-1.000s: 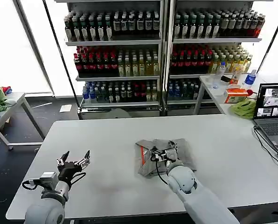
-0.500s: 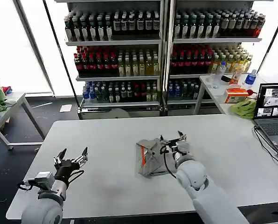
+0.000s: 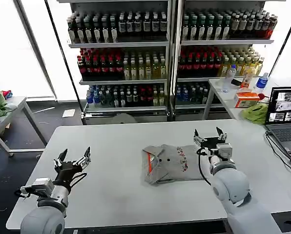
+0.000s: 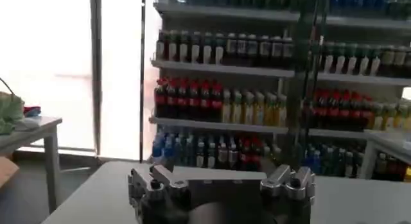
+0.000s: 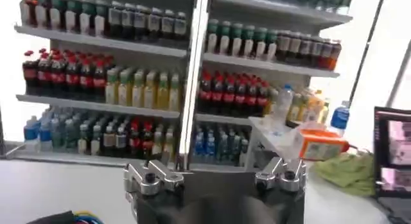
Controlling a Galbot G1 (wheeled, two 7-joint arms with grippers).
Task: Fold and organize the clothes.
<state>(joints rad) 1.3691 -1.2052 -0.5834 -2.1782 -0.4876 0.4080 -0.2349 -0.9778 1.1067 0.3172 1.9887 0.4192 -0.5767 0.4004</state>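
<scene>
Both pincers raised, fingers apart, gripping nothing.
Right pincer (image 3: pixel 210 136) just right of folded grey shirt (image 3: pixel 169 163) lying mid-worktop (image 3: pixel 111 141), orange strip leftward; left pincer (image 3: pixel 73 158) near left.

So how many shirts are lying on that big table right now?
1 that I can see: a folded grey shirt in the middle of the table, just beside the open right gripper. Another could be folded underneath it; I can't tell.
</scene>
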